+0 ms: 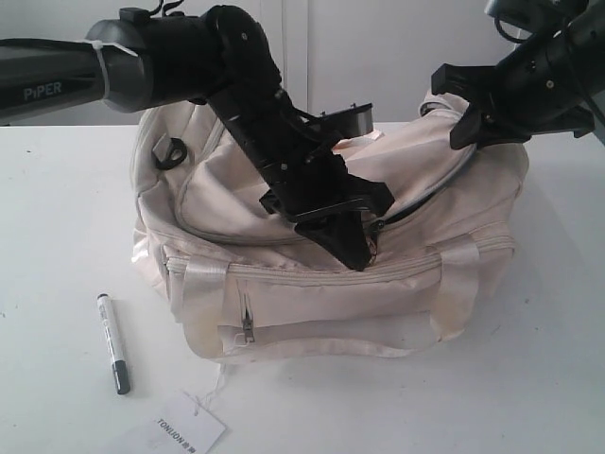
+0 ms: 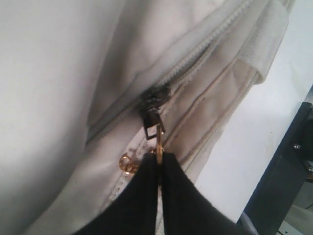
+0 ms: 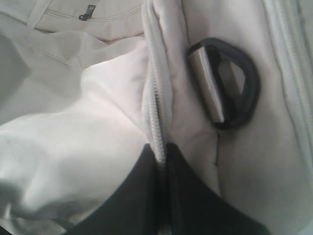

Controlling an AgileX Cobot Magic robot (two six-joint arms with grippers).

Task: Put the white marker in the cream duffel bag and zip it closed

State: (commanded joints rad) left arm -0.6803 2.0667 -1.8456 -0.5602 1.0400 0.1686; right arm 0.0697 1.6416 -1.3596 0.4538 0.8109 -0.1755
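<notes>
The cream duffel bag [image 1: 284,293] sat under both arms with its top zipper partly parted on the far side of the left gripper [image 1: 354,255], toward the right gripper [image 1: 473,118]. The step in hand looked like opening the bag, since nothing had gone in yet.

The left gripper's jaws were pinched narrow on the gold ring pull [image 2: 159,143], just below the slider. The right gripper was clamped on the bag's zipper edge, beside a black D-ring [image 3: 230,83], probably bracing the fabric.

The next move likely called for drawing the pull along the curved track while the right gripper held tension.

The white marker [image 1: 112,342] lay flat on the table [image 1: 57,236], well apart from both grippers and nearer the left 1. Its long axis ran away from the bag, dark cap outward.
</notes>
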